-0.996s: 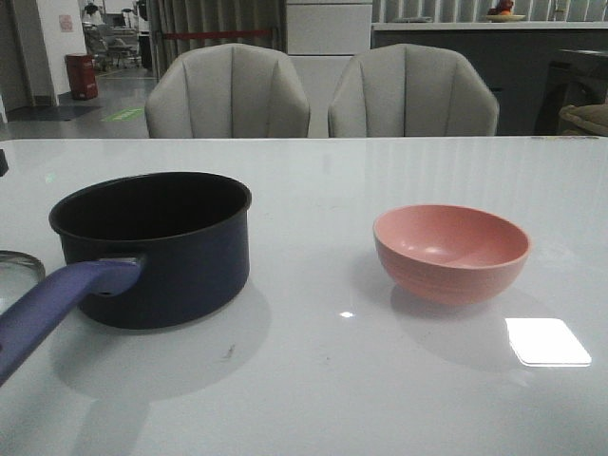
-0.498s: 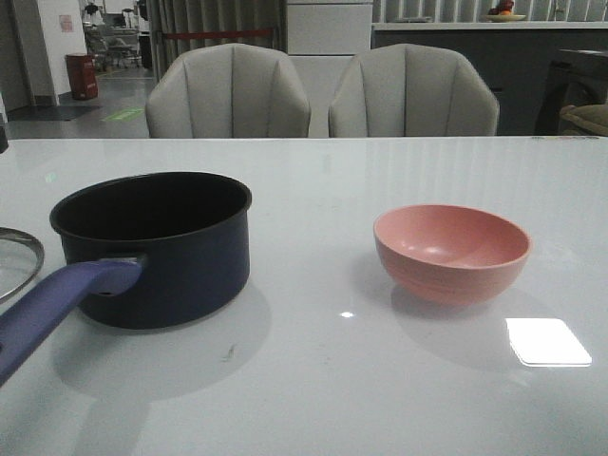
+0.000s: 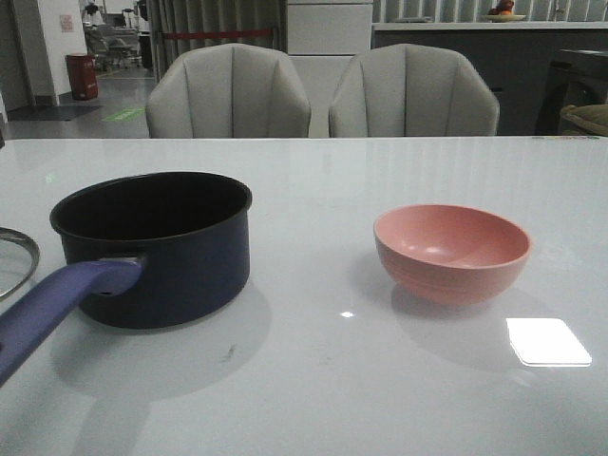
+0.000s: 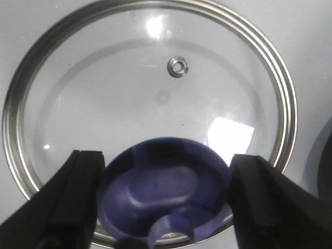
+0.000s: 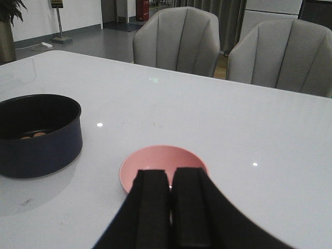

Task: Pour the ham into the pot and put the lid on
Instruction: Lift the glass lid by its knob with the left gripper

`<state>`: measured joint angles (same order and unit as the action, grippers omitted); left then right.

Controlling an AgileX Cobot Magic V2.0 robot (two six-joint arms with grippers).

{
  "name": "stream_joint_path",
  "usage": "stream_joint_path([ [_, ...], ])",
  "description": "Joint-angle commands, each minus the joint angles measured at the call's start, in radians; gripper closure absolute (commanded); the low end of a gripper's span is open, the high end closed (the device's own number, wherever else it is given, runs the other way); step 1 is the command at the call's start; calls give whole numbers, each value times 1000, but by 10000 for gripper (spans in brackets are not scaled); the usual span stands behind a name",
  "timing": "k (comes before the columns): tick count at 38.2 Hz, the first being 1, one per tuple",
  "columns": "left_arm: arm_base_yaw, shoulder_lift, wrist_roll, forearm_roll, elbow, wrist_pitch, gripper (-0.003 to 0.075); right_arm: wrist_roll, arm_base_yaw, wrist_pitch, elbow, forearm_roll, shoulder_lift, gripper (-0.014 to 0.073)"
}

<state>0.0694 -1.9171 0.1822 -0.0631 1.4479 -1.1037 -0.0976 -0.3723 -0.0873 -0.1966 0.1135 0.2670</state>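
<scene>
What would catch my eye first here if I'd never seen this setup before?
Probably the dark pot with its long purple handle, on the table's left, and the pink bowl sitting apart to its right. From the left wrist, the left gripper straddles the blue knob of a glass lid.

place: likely showroom/office | cues: padded chairs (image 3: 228,90), white table (image 3: 313,380), open hall

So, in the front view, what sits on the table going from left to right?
Glass lid's edge → dark saucepan with its purple handle → pink bowl → bright reflection patch.
</scene>
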Motion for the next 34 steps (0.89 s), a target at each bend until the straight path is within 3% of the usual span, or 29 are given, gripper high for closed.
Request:
stream_joint_path([
  [1,-3,65,2,-3,33,-4,463,-8,-3,76,-27,2,6,435],
  [23,-3,131,-14,-3,255,-98,463,-8,-3,76,-27,2,6,435],
  [34,-45,171,-77,-96,331,-139,463,-8,-3,76,-27,2,6,435],
])
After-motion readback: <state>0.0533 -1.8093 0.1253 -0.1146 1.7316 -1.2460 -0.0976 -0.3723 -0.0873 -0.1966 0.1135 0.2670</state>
